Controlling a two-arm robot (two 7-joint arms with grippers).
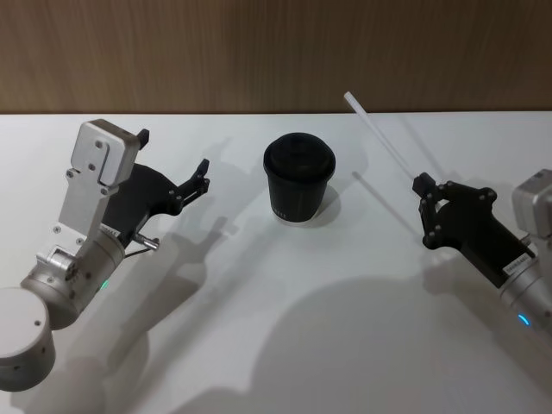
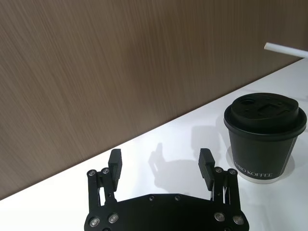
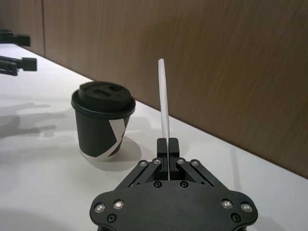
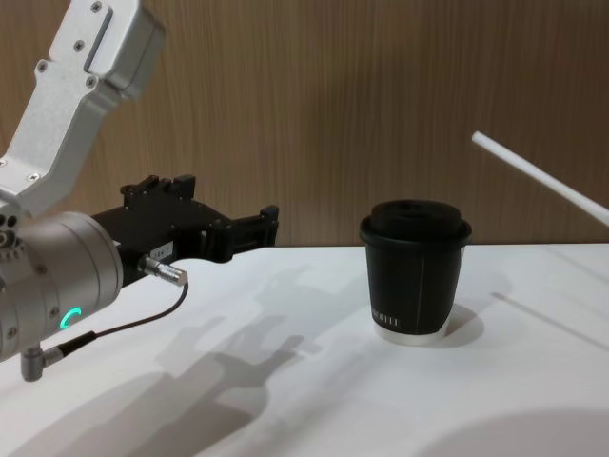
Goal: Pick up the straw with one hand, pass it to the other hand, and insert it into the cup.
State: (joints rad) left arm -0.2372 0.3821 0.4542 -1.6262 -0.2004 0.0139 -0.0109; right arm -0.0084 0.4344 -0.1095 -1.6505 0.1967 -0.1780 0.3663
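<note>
My right gripper point(image 3: 167, 144): jaws together, clamped on straw point(image 3: 164, 96) near one end; rest sticks out beyond tips, off counter point(image 1: 259, 328). My left gripper point(image 2: 161, 161): jaws apart, hovering above counter. Cup point(image 1: 298, 177) upright between both jaws, touching neither.

Open tabletop point(image 1: 276, 328) around lone cup point(image 1: 298, 177)

Bright overhead light; white table point(image 1: 259, 276) evenly lit; large soft overlapping shadows near side; small faint shadow right of cup point(image 1: 298, 177).
</note>
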